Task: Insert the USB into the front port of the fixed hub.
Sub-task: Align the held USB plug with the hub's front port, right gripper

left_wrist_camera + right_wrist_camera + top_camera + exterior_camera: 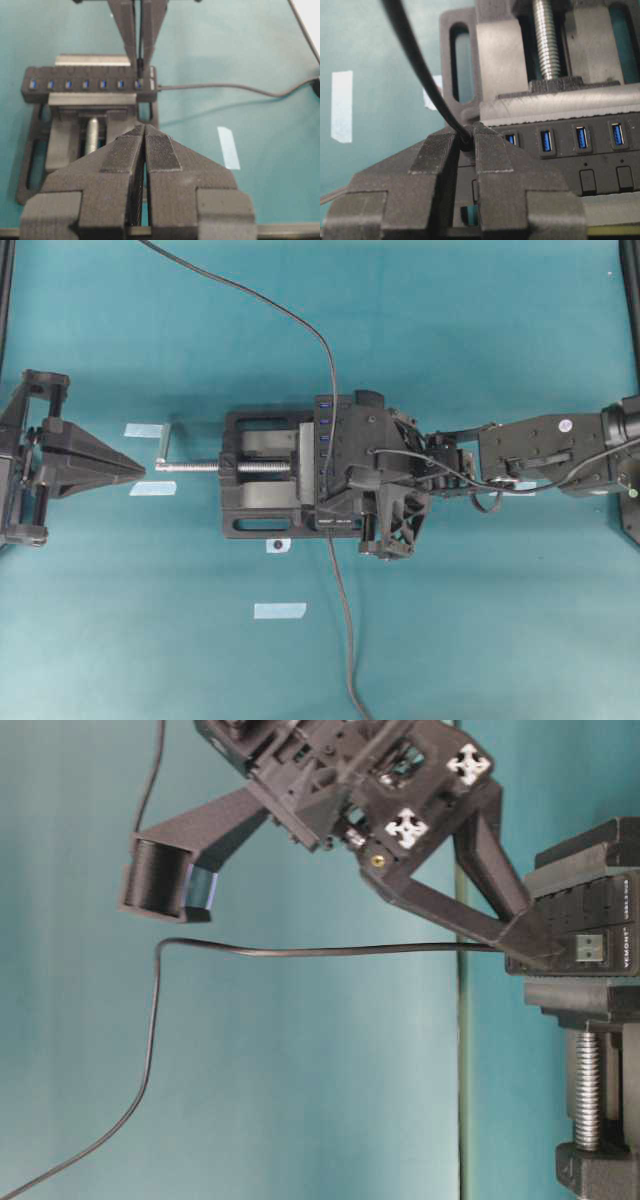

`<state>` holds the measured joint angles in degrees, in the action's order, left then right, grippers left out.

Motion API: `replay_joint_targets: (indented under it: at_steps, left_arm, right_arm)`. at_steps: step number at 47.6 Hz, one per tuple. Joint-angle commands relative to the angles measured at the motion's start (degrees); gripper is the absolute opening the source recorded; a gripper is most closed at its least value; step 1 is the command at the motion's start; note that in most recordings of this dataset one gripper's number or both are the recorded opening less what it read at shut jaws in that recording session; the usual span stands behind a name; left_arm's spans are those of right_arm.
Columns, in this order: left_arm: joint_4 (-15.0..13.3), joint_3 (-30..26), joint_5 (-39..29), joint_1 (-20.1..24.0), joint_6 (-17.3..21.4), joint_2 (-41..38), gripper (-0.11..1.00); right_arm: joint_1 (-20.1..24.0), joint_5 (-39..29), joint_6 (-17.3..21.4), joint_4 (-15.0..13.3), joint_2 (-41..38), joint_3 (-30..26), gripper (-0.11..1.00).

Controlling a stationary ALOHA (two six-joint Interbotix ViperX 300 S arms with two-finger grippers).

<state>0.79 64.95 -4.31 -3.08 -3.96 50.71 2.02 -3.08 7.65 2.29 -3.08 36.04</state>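
The fixed hub [325, 435] is a long black bar with blue ports, clamped in the vise; it also shows in the left wrist view [75, 85]. My right gripper [325, 505] reaches down at the hub's near end. There it is shut on the USB where its thin dark cable [425, 80] ends. The plug itself is hidden between the fingertips [487, 145]. From the table-level view the gripper [530, 952] touches the hub's end corner, and the cable [300, 950] leads away from there. I cannot tell whether the plug is seated. My left gripper [140, 470] is shut and empty, far left of the vise.
The black vise [255, 520] holds the hub, and its silver screw and crank [165, 445] point toward my left gripper. A second dark cable [250, 295] runs from the bottom edge to the hub's near end. Pale tape strips [280, 611] lie on the teal table.
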Motion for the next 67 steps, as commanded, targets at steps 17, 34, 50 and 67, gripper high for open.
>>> replay_joint_targets:
  at_steps: [17, 34, 50, 67]
  left_arm:
    - [0.1, -1.0, 0.3, -0.1, -0.1, -0.3, 0.00]
    - [0.1, -1.0, 0.3, -0.1, -0.1, -0.3, 0.00]
    - [0.1, -1.0, 0.3, -0.1, -0.1, -0.3, 0.00]
    - [0.2, -1.0, 0.4, -0.1, -0.1, -0.4, 0.00]
  right_arm:
    - [-0.1, -0.2, 0.5, -0.1, 0.2, -0.4, 0.06]
    - [-0.4, -3.6, 0.5, -1.7, 0.0, -0.7, 0.06]
    - [-0.5, -3.5, 0.5, -1.7, -0.4, -0.7, 0.06]
    - [-0.4, -3.5, 0.5, -1.7, -0.6, -0.8, 0.06]
